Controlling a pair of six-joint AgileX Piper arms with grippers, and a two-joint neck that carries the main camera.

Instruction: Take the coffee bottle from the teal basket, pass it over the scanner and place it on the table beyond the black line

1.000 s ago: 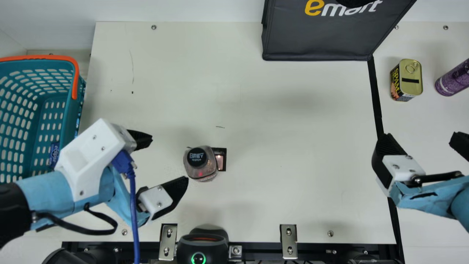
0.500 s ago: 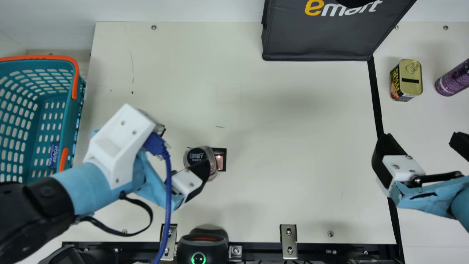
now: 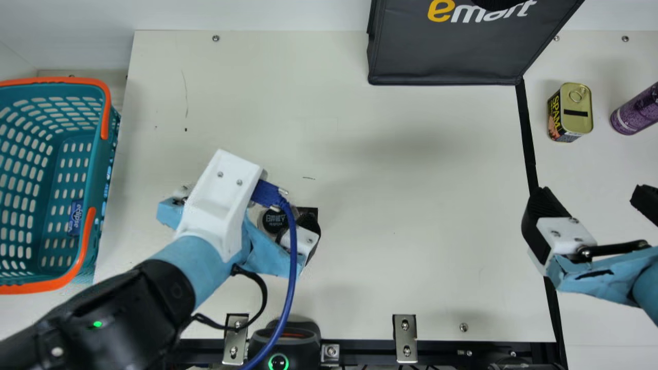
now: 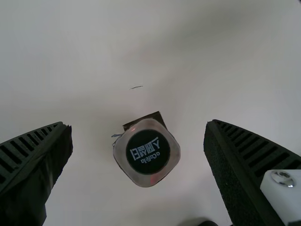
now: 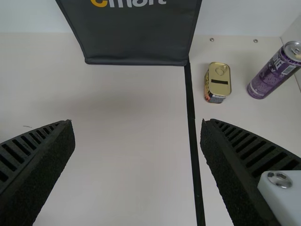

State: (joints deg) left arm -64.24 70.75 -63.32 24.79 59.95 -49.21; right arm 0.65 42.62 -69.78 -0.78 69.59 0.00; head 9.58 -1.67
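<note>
My left gripper (image 3: pixel 221 203) is over the dark-capped coffee bottle (image 3: pixel 273 220), which stands upright on the table in the main view, partly covered by the gripper. In the left wrist view, my left gripper (image 4: pixel 139 124) is open, with the coffee bottle (image 4: pixel 147 151) between its spread fingers and a gap on each side. My right gripper (image 3: pixel 591 192) hangs open near the black line (image 3: pixel 526 136); the right wrist view shows that gripper (image 5: pixel 137 123) empty. The scanner (image 3: pixel 288 336) sits at the table's near edge, and the teal basket (image 3: pixel 97 169) is at far left.
A blue packet (image 3: pixel 75 217) lies in the basket. A dark bag (image 3: pixel 442 56) stands at the back. Beyond the line are a SPAM can (image 3: pixel 577 109) and a purple can (image 3: pixel 637 110). Metal brackets (image 3: pixel 405 334) line the near edge.
My left gripper has moved right from beside the basket to above the bottle, its fingers now on either side of it. The right arm and the bottle have stayed put.
</note>
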